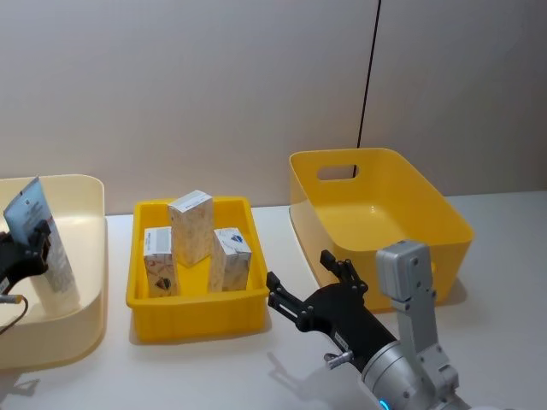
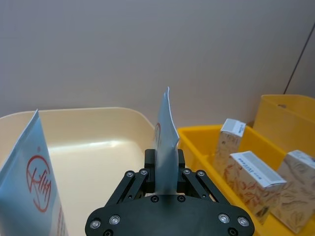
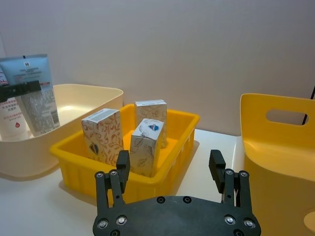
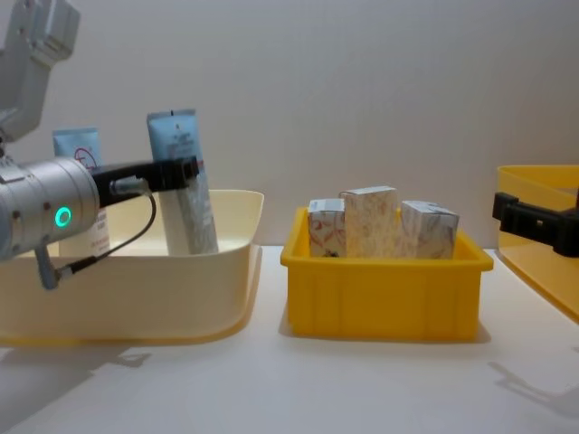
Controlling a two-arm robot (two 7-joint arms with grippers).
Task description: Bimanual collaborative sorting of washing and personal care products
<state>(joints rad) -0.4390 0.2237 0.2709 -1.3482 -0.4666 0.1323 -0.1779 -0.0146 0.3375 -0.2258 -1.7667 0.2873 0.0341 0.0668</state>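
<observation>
A pale-blue tube (image 4: 182, 136) is clasped by the left gripper (image 4: 186, 172), the right gripper (image 1: 301, 269) held splayed over a white table (image 1: 214, 367), grey wall (image 1: 214, 85) behind.

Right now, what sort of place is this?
Likely a robot test bench: bare white table, plain wall, cream bin, yellow tray of cartons, with the left gripper holding a tube, right gripper open.

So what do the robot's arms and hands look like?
Both arms are silvery grey and rounded. The left arm has a glowing green ring and a thin black cable. The right arm shows a blue light. The left gripper and right gripper are black with shiny round screws.
</observation>
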